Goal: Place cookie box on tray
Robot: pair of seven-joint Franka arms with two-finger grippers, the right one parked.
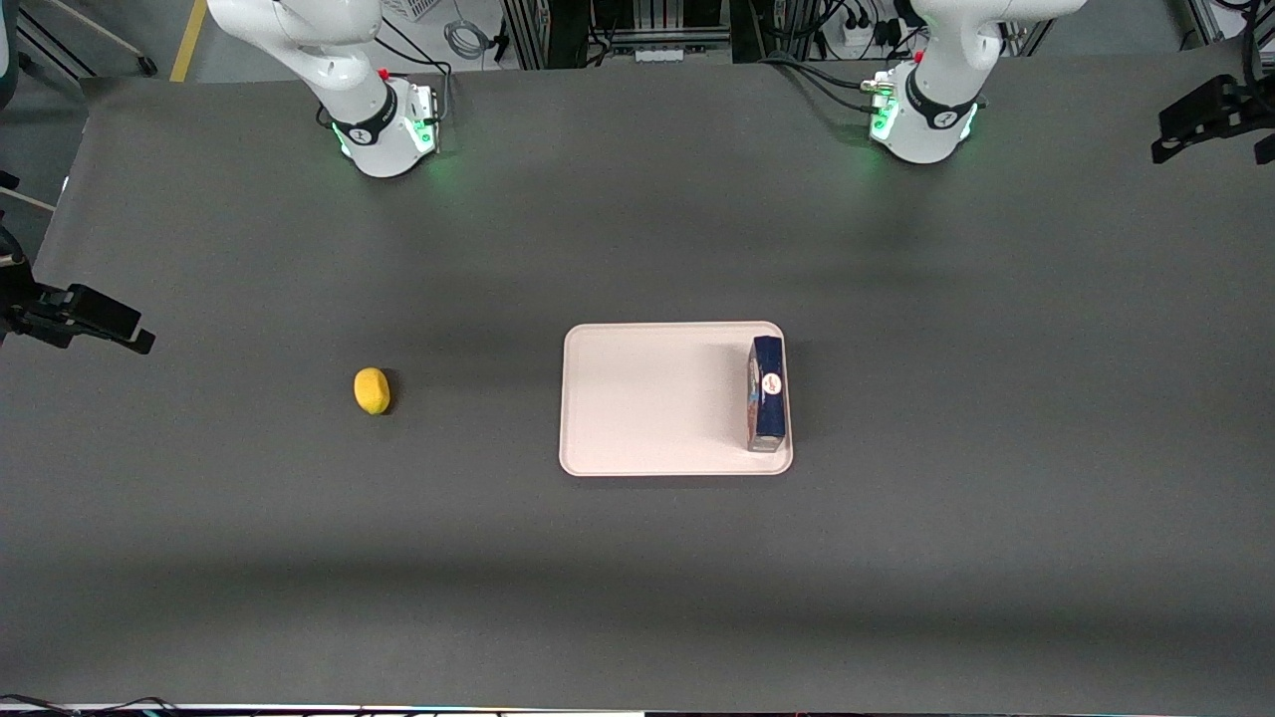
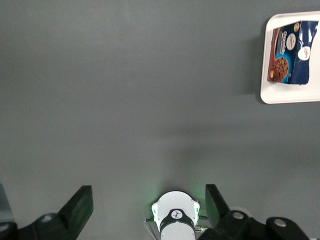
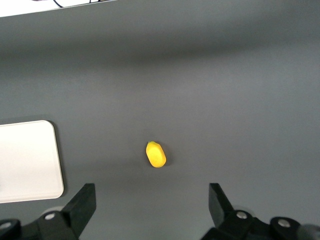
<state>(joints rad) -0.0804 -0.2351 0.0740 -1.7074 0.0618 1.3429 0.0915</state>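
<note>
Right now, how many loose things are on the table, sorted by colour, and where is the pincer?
Pink: 1, the tray
Navy: 1, the box, lying in the tray along its edge toward the working arm's end
Yellow: 1, the lemon, toward the parked arm's end
Total: 3
The pincer is open, high above bare table, holding nothing.

White arms [image 1: 339, 60] with black bands, green-lit bases, black-fingered tool [image 2: 148, 207].

Cookie box [image 1: 768, 393] on tray [image 1: 647, 398], at working-arm end; gripper [image 2: 149, 207] high above table, fingers apart.
</note>
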